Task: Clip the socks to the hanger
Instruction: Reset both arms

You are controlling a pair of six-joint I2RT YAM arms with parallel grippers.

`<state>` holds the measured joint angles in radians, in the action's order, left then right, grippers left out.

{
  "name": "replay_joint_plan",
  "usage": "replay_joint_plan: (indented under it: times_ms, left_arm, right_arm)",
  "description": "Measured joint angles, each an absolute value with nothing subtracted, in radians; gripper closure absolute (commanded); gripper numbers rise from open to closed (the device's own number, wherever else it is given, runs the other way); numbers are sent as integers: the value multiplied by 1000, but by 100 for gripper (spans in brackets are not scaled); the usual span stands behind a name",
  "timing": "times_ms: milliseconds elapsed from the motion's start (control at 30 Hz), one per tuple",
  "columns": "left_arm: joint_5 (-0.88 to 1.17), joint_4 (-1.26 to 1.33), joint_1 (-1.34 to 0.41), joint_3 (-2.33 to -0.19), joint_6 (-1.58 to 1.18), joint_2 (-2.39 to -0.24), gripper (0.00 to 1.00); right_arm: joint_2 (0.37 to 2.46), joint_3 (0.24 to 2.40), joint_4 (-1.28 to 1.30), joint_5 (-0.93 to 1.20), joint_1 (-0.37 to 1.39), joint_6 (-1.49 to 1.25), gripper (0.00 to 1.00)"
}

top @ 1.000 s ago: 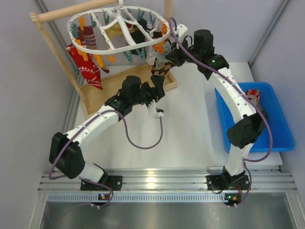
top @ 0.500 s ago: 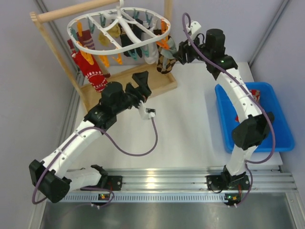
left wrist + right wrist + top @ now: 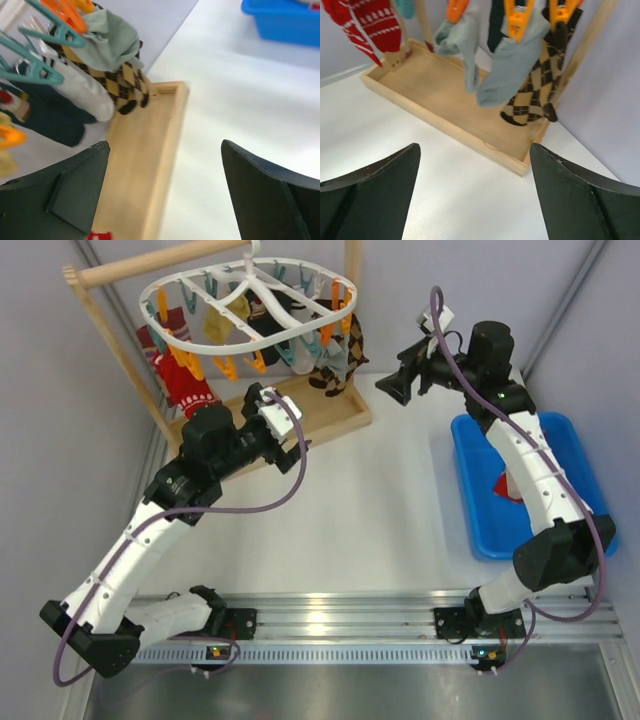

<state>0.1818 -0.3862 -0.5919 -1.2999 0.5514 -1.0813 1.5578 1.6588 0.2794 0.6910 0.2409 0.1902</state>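
The white oval hanger [image 3: 250,288] hangs from the wooden rack with several socks clipped under it. Among them are a red patterned sock [image 3: 180,382], a yellow one [image 3: 215,325] and the brown-and-black argyle sock [image 3: 337,368]. The right wrist view shows the argyle sock [image 3: 535,95] beside a grey sock [image 3: 512,65], each under an orange clip [image 3: 517,15]. My right gripper [image 3: 395,385] is open and empty, a little to the right of the hanger. My left gripper [image 3: 292,438] is open and empty over the rack's base. The argyle sock [image 3: 127,82] hangs ahead of it.
The wooden rack has a top rod [image 3: 150,265] and a tray-like base [image 3: 330,415]. A blue bin [image 3: 585,495] at the right holds a red sock [image 3: 510,485]. The grey walls stand close behind the rack and on the left.
My right gripper has opened and pulled back to the right, away from the hanger. The left arm has drawn back to the left. The hanger has swung slightly left.
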Motion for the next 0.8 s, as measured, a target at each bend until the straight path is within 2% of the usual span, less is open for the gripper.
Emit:
replay_joint_plan:
  times_ms: [167, 367, 500, 800]
  left_arm:
    - [194, -385, -591, -1327, 242, -1106, 2]
    - [270, -378, -557, -1328, 15, -1111, 2]
    - [283, -414, -492, -1271, -56, -1064, 2]
    - [98, -606, -403, -1149, -68, -999, 2]
  right_arm:
    - [1500, 1614, 256, 778, 242, 144, 5]
    - [1459, 1559, 259, 782, 246, 72, 0]
    - [1390, 1462, 326, 731, 246, 89, 0]
    - [1106, 1083, 455, 612, 208, 133, 0]
